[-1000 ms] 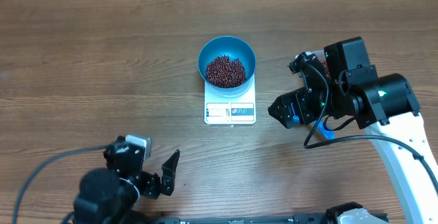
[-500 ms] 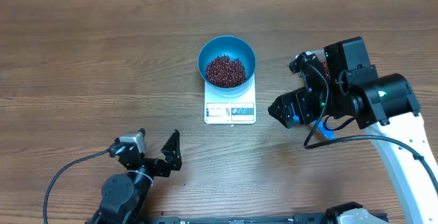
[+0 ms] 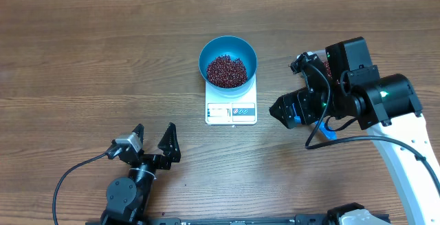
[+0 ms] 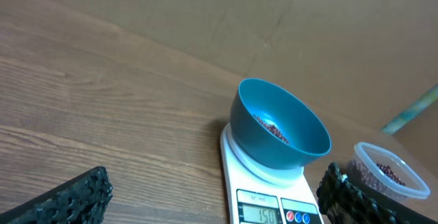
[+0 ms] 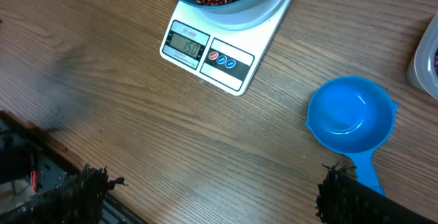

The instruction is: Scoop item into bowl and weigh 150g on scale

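Blue is the colour of the bowl (image 3: 213, 49), and it is sitting on top of the white scale (image 3: 231, 113), around the middle of the surface and a bit toward the far edge. Red-brown beans (image 3: 227, 70) are lying inside it. The scale's little screen seems to be showing the weight the task is asking for, so I think the job is looking done.

The left end effector (image 3: 152, 139) is hovering wide open near the front edge, holding nothing. The right end effector (image 5: 215, 183) is gaping open and empty too, hanging above the blue scoop (image 5: 350, 118), which is lying empty on the wood toward the right edge.

Trouble could be coming from a bump. The bowl is wider than the scale, so an arm brushing its rim could be tipping it and spilling beans. Pressing on the scale, or dropping in more beans from the clear tub (image 4: 387, 172), would be spoiling the number.
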Robot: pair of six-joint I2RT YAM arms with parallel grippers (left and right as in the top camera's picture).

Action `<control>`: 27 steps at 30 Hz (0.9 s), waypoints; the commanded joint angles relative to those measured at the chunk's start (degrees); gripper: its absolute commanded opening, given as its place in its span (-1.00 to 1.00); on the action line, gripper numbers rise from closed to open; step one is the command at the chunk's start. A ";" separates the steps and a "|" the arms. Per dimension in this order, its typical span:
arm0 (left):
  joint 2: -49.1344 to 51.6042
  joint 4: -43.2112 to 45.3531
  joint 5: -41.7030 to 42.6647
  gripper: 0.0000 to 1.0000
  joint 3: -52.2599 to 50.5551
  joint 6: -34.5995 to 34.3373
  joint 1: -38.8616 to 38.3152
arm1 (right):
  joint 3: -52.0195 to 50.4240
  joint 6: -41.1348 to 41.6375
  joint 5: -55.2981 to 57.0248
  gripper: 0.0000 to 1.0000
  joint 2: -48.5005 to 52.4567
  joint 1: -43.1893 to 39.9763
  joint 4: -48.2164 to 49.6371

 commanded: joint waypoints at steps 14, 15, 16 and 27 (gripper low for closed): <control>-0.55 0.24 2.84 0.99 -0.55 10.84 0.28 | 1.40 -0.24 -0.26 1.00 -0.46 0.13 0.13; -0.55 0.24 2.84 0.99 -0.55 10.84 0.26 | 1.40 -0.24 -0.26 1.00 -0.46 0.13 0.11; -0.55 0.24 2.84 0.99 -0.55 10.84 0.26 | 1.40 -0.24 -0.26 1.00 -0.46 0.13 0.11; -0.55 0.24 2.84 0.99 -0.55 10.84 0.26 | 1.40 -0.24 -0.26 0.99 -0.46 0.13 0.11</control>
